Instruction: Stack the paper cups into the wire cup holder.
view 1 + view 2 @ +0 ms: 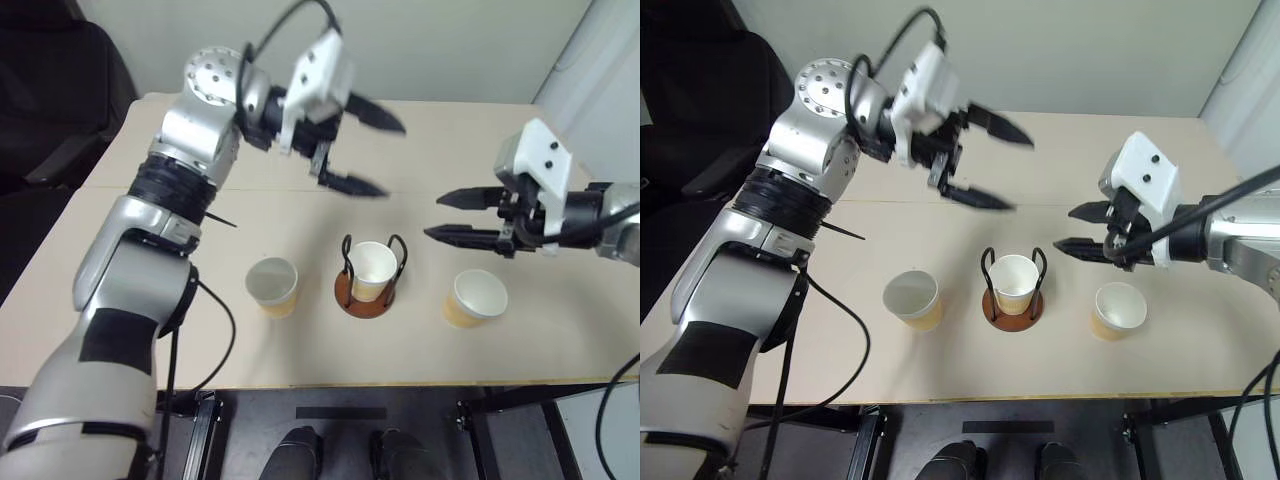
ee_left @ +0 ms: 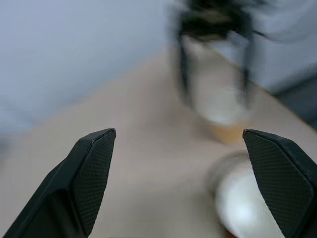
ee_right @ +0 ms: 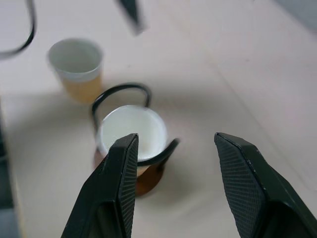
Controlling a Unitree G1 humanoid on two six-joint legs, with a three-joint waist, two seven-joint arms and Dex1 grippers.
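Cup seated in wire cup holder (image 1: 368, 292), mid-counter (image 1: 560, 330).
Tapered paper cup in holder (image 1: 372, 267) sits between two black wire loops on the round reddish-brown base; one loose cup each side (image 1: 272, 285), (image 1: 475, 297), upright. Left tool (image 1: 365, 150) spread wide and right tool (image 1: 448, 217) part open, both empty, above the pale matte counter.

Even, bright overhead light; soft shadows under cups (image 1: 272, 286) on table (image 1: 560, 340). Left gripper (image 1: 367, 151) motion-blurred in head views. Left wrist view smeared throughout, holder (image 2: 215, 74) and cup rim out of focus. Right wrist view softly blurred beyond sharp fingers (image 3: 121, 193).
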